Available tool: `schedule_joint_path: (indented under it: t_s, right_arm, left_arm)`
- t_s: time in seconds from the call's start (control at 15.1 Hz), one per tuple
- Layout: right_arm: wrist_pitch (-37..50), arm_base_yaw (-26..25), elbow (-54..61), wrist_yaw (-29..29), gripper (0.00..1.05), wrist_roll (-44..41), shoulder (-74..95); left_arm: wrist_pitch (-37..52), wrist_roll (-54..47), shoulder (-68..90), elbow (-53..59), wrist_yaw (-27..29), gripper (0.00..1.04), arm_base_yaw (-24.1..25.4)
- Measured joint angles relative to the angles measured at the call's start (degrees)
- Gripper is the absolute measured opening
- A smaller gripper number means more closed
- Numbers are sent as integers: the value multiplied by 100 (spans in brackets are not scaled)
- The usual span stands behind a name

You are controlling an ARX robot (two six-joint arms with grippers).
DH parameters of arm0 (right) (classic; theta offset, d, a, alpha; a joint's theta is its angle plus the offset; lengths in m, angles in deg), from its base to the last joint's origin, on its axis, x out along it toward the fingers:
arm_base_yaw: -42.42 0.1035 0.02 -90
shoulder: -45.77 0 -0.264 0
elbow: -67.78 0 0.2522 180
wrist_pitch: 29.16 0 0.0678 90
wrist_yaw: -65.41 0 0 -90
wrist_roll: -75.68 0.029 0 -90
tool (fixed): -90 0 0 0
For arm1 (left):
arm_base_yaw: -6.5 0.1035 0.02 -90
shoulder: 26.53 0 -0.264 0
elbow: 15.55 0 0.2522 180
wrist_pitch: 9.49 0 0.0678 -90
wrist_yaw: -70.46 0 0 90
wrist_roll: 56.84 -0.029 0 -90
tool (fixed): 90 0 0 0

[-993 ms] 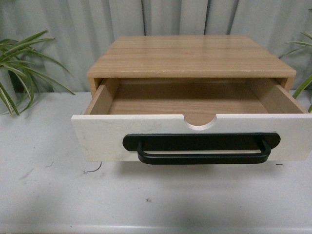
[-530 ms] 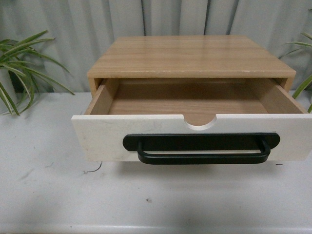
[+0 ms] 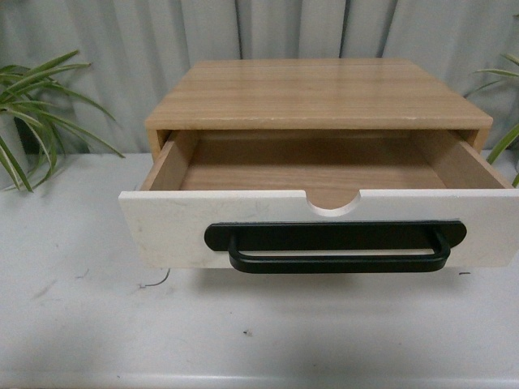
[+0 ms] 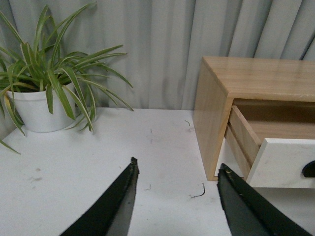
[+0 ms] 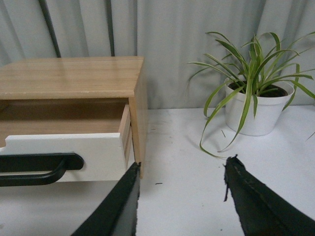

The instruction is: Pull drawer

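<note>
The drawer (image 3: 324, 227) stands pulled well out of the wooden cabinet (image 3: 316, 93), its white front facing the robot at the middle of the white table (image 3: 81, 324); the light wood interior is exposed and holds nothing visible; the black bar handle (image 3: 336, 247) runs along the front below the semicircular notch (image 3: 332, 203). Left gripper (image 4: 177, 172) hangs above the table left of the cabinet, jaws spread apart, holding nothing; right gripper (image 5: 184, 167) hangs right of the cabinet, jaws likewise spread and empty. A potted plant (image 4: 47, 93) stands at the left; another potted plant (image 5: 258, 98) at the right; grey curtain (image 3: 122, 49) behind.
</note>
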Motion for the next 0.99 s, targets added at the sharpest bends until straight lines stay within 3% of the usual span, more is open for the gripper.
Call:
schedule_joint_path:
  t_s: [0.26,0.33,0.99]
  right_arm:
    - [0,0,0,0,95,0,0]
    - [0,0,0,0,100,9,0]
    - [0,0,0,0,98,9,0]
  left_arm:
    - [0,0,0,0,0,97,0]
    - [0,-7,0,0,0,98,0]
    - [0,-7,0,0,0,98,0]
